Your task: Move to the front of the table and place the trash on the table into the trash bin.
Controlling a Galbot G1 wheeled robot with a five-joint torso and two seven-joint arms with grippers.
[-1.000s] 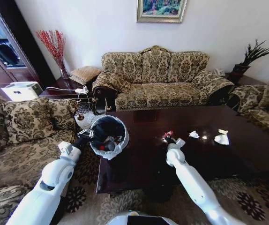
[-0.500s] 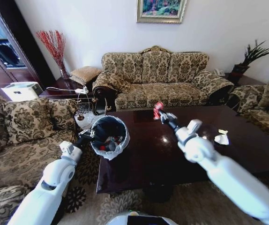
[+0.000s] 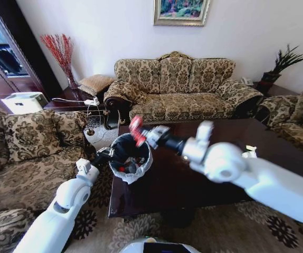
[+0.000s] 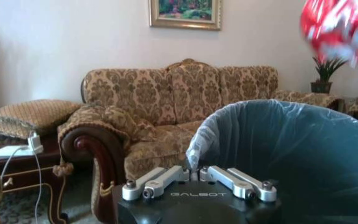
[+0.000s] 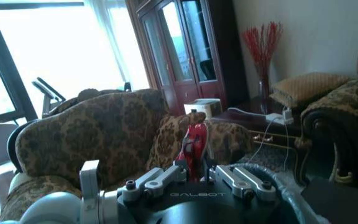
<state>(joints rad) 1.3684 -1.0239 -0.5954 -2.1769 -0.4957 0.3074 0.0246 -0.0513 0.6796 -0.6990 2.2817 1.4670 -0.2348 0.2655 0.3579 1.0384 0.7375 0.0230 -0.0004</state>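
In the head view my right gripper reaches across the dark wooden table, shut on a crumpled red-and-white wrapper held just above the trash bin. The black bin has a whitish bag over its rim and holds several pieces of litter. It hangs at the table's left end with my left gripper shut on its rim. In the left wrist view the fingers pinch the bag's edge, with the wrapper above the bin. The right wrist view shows the wrapper upright in the right gripper. A white tissue lies on the table at the far right.
A patterned sofa stands behind the table and another to the left. A side table with cables and a vase of red twigs sits at the back left. Patterned rug lies before the table.
My right arm lifted the red wrapper off the table and swung it left until it hung over the bin. The left arm shifted the bin slightly toward the table.
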